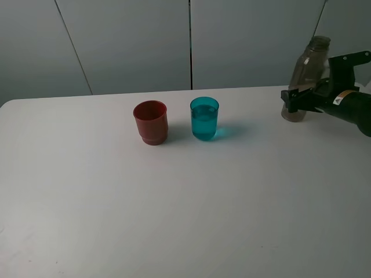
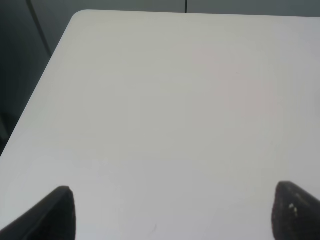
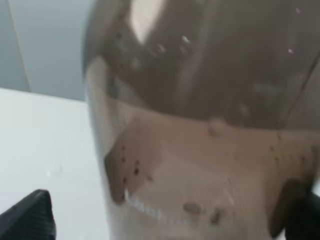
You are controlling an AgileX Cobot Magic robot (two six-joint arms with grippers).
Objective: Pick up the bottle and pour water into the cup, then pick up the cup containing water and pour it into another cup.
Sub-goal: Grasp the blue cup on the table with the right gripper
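Note:
The smoky grey-brown bottle (image 1: 305,78) stands uncapped at the table's far right, leaning slightly. It fills the right wrist view (image 3: 200,125), with some water in its lower part. My right gripper (image 1: 297,98) sits around its lower body with the jaws open. One fingertip (image 3: 30,217) is clear of the bottle wall; the other is close to it. The teal cup (image 1: 204,118) stands upright at mid-table with water in it. The dark red cup (image 1: 151,122) stands just left of it. My left gripper (image 2: 175,215) is open over bare table, out of the high view.
The white table (image 1: 174,208) stretches wide in front of the cups. Its back edge meets a grey panelled wall (image 1: 174,40). The left wrist view shows the table's rounded far corner (image 2: 80,15) and a dark drop beside it.

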